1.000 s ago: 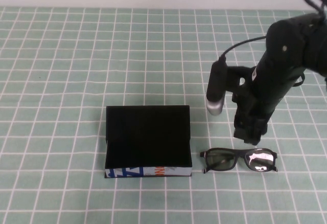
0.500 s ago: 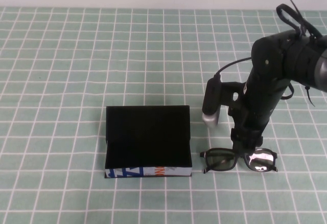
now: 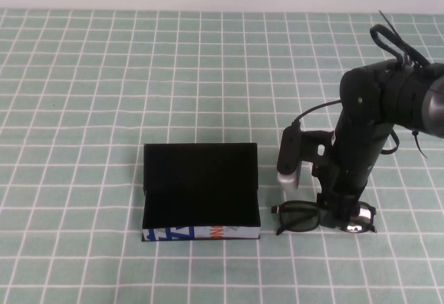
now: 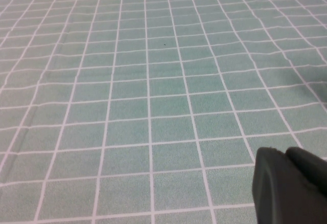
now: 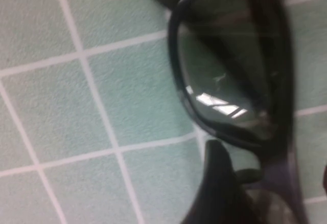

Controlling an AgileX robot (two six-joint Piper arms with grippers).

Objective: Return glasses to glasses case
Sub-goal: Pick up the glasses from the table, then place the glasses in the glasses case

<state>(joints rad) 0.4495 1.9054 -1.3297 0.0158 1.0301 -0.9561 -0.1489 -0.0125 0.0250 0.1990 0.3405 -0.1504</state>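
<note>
Glasses (image 3: pixel 324 217) under vertical right gripper (image 3: pixel 338 214); left gripper (image 4: pixel 291 188) off-table.

Even, soft overhead light; one wrist view is slightly soft.

The high view is bright and sharp, with only faint shadows under the glasses case (image 3: pixel 201 191) and the right gripper (image 3: pixel 338 210), which is down at the glasses (image 3: pixel 324 217); a white glare patch sits on one lens. The left wrist view is evenly lit, with the left gripper (image 4: pixel 291 188) soft-edged at its corner. In the right wrist view the gripper finger and parts of the frame are soft, and a window-like reflection shows on the lens.
</note>
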